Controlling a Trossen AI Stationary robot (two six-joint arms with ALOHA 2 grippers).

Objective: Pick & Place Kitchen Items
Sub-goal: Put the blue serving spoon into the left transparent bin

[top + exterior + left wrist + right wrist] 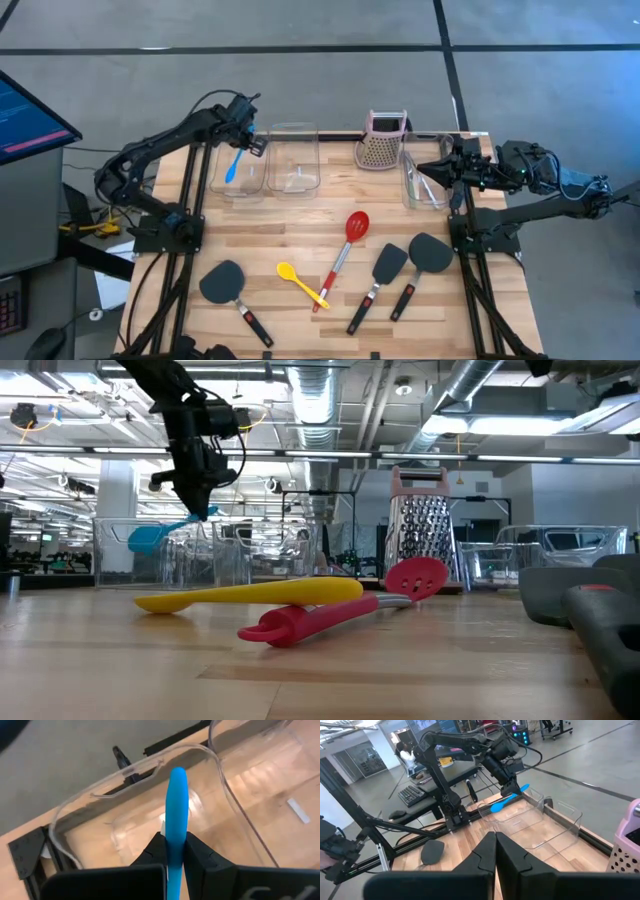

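Left gripper (243, 140), fingers clamped on 1 small blue plastic spoon (233, 164), holds it above leftmost of 3 clear plastic bins (240, 187). Right gripper (441, 169) empty, fingers closed, over rightmost bin. On table: 3 black spatulas (221, 282), 1 red spoon (356, 226), 1 yellow spoon (288, 272).

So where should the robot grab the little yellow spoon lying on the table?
Probably on the thin handle of the small yellow spoon, near its middle, coming straight down from above. It lies with its bowl on the wooden table, slanted, and its handle end sits on top of the red spoon, so the bowl side looks freer.
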